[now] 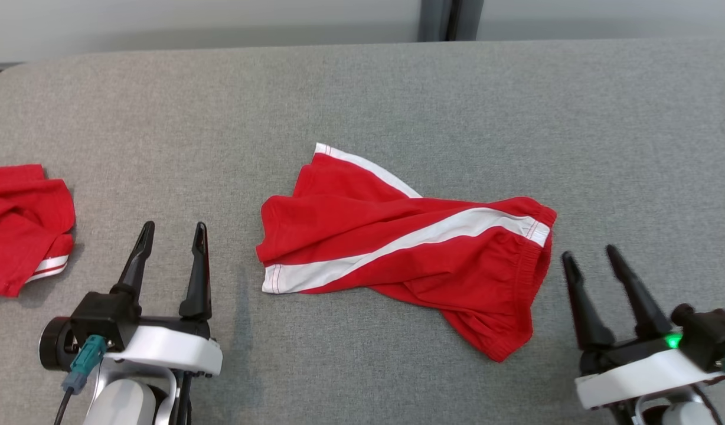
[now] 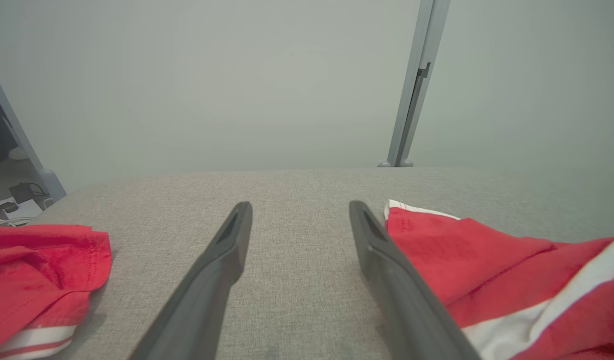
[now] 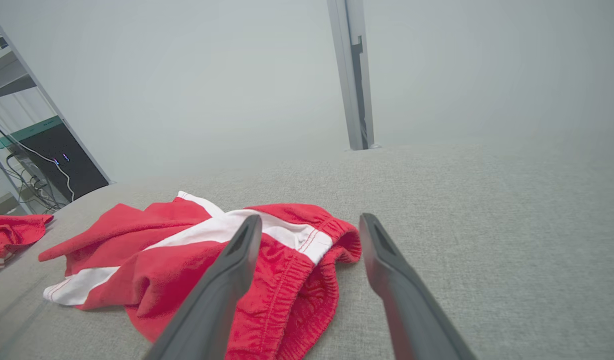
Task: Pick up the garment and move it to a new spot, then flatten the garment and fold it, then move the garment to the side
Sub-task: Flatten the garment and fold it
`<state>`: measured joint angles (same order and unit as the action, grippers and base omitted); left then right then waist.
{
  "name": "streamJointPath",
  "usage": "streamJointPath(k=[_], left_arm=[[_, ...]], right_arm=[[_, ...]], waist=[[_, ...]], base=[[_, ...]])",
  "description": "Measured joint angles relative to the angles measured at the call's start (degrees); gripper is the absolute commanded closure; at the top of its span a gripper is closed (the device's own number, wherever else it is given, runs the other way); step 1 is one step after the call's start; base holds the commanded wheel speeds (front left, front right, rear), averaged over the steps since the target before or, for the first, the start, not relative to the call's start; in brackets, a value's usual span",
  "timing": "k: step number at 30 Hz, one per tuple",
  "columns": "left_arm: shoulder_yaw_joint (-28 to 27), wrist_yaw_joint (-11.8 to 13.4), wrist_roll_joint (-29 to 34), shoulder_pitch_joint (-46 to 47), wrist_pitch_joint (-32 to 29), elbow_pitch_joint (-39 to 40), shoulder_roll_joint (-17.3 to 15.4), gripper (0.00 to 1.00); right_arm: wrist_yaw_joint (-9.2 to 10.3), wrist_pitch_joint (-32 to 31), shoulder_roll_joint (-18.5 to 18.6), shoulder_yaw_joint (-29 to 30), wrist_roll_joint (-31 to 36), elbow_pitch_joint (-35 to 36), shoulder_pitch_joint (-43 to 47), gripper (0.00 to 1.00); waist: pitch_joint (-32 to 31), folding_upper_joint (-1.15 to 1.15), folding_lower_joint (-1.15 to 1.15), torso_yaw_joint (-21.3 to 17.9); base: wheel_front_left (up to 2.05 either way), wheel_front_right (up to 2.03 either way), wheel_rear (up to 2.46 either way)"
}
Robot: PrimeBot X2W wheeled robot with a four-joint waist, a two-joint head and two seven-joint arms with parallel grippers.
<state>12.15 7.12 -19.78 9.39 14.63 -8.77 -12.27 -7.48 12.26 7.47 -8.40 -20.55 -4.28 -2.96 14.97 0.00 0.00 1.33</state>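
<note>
On grey table (image 1: 362,94), rumpled red shorts (image 1: 457,265)

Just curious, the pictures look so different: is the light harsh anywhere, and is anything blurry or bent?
Head view: soft even light, sharp, only faint shadows on the grey surface beside the left gripper and under the red shorts. Left wrist view: hazy wall, and the post leans. Right wrist view: same haze, with a smeared lower left corner.
</note>
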Motion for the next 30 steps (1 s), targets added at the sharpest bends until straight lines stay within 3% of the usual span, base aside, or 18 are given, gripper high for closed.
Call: streamJointPath(k=[10,30], left_arm=[[2.2,-0.4,0.6,-2.3,-1.6,1.2,-1.2,0.00],[4.0,0.0,0.4,-4.3,-3.5,3.0,-1.6,0.00]], right_arm=[[0.00,-0.6,-0.8,7.7,3.6,2.9,0.2,0.00],[0.00,-3.5,-0.6,9.1,4.9,4.1,2.3,0.00]], waist=[[-3.4,0.00,0.00,-0.7],[-4.7,0.00,0.00,-0.6]], base=[[0.00,0.00,0.00],[0.00,0.00,0.00]])
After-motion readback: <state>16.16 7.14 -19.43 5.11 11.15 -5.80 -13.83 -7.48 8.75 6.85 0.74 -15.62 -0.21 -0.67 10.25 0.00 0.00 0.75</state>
